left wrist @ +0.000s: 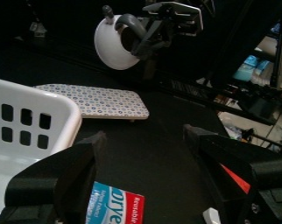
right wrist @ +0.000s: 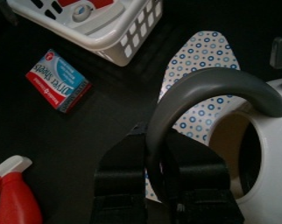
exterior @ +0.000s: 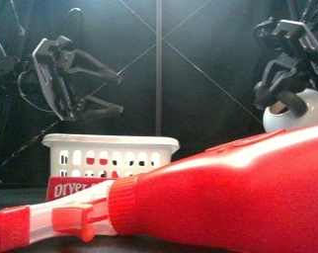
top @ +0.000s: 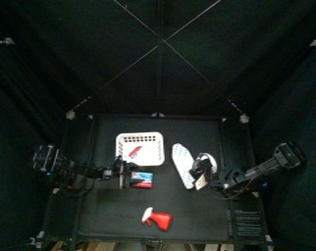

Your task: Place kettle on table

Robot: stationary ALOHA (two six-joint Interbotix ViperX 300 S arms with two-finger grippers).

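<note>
Front view: the white kettle [exterior: 288, 115] hangs just beneath the right gripper [exterior: 287, 61]. Left wrist view: the left gripper [left wrist: 144, 140] is spread wide, with a box [left wrist: 112, 203] near its jaws. Right wrist view: the right jaws pinch the kettle's grey handle [right wrist: 214, 92] above the table [right wrist: 96, 131].

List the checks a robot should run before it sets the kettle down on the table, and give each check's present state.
1. Right tool shut on the kettle handle: ok.
2. Kettle raised off the table: ok.
3. Bare spot beneath it: not ok, the patterned oval board lies there.
4. Left tool apart from kettle: ok, open by the blue-and-red box.
5. Red spray bottle out of the way: ok, at the table's front.
</note>
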